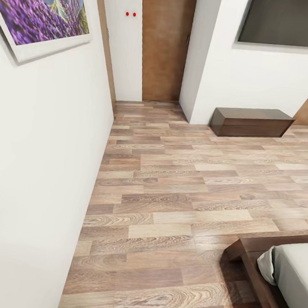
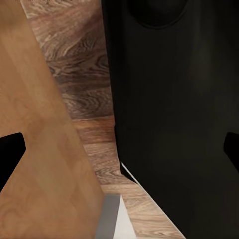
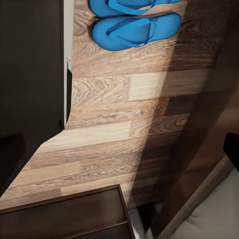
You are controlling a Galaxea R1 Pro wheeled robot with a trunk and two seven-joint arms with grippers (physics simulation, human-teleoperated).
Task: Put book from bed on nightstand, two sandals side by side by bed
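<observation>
Wood-plank floor (image 2: 82,74) is seen running between a smooth light-brown wooden panel (image 2: 35,149) and a large black body (image 2: 174,124), with a small white and grey edge (image 2: 113,219) seen beside the panel's foot.

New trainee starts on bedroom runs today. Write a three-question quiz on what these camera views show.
1. True or false: the two blue sandals lie side by side on the wood-plank floor.
2. Multiple choice. The long low dark cabinet stands: A) under the lavender picture; B) against the white wall below the dark wall-mounted panel; C) on the bed.
3. Fill in: in the head view, the bed's corner shows a dark brown wooden frame and an off-white ____.

Key
1. True; both rest flat on the floor, next to each other, in the right wrist view.
2. B.
3. Mattress.
</observation>
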